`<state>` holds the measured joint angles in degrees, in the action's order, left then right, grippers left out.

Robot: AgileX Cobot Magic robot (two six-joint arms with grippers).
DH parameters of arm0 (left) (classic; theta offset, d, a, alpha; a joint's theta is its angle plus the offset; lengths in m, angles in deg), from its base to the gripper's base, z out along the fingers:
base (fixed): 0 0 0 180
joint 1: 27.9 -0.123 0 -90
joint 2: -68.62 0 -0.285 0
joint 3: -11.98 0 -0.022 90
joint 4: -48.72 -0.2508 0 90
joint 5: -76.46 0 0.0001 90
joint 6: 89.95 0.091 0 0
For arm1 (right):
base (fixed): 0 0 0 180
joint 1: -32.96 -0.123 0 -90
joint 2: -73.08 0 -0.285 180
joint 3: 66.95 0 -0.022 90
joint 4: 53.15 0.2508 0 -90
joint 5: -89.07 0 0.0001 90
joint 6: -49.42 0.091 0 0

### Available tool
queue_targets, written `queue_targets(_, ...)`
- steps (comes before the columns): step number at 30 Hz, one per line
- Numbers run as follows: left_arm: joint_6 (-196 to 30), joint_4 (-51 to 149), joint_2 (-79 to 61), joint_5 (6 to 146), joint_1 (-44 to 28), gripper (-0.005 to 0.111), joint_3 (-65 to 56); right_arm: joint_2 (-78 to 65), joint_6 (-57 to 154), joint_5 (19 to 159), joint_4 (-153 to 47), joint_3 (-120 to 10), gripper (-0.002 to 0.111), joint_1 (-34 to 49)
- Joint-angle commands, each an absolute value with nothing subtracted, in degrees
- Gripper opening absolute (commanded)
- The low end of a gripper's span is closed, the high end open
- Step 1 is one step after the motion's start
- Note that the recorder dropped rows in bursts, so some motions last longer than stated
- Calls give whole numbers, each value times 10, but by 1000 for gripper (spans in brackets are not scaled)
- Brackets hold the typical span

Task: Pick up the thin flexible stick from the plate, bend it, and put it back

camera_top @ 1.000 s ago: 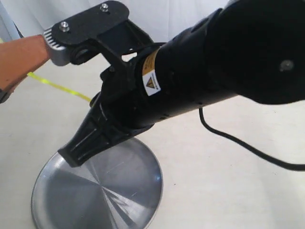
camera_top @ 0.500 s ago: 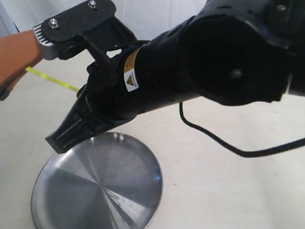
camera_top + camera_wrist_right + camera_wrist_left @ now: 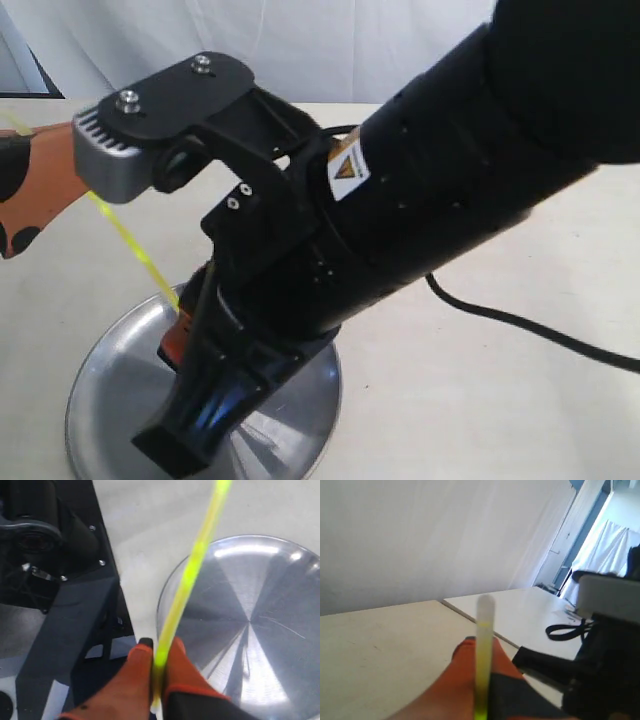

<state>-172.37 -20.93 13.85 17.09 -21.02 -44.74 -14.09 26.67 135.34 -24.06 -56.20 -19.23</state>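
Left fingers (image 3: pixel 455 682) and right fingers (image 3: pixel 131 680), two pairs, each clamped on single stick (image 3: pixel 192 575); one plate (image 3: pixel 280 595) nearby.

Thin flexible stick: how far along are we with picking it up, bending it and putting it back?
Done: the thin flexible stick is off the plate, which lies bare. In hand: the left gripper and the right gripper both pinch it, holding it nearly straight between them above the plate. Left: no bend shows yet, so bend it, then lay it back on the plate.
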Motion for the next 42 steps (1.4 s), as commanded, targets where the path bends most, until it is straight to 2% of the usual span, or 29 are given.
queue_targets(1,-1685,-283,127,180,-209,0,-451,-107,250,1318,-215,-568,0,-190)
queue_targets(5,-1711,-214,118,66,-209,0,-451,-108,265,1274,-266,-568,0,-190)
queue_targets(11,-1735,-103,122,65,-194,0,-449,-160,310,1261,-320,-568,0,-190)
queue_targets(20,-1732,-128,122,66,-186,0,-449,-229,301,1297,-290,-568,0,-190)
queue_targets(32,-1734,-256,121,201,-186,0,-449,-94,260,1348,-225,-568,0,-190)
queue_targets(42,-1734,-192,121,146,-186,0,-449,-62,260,1345,-233,-568,0,-190)
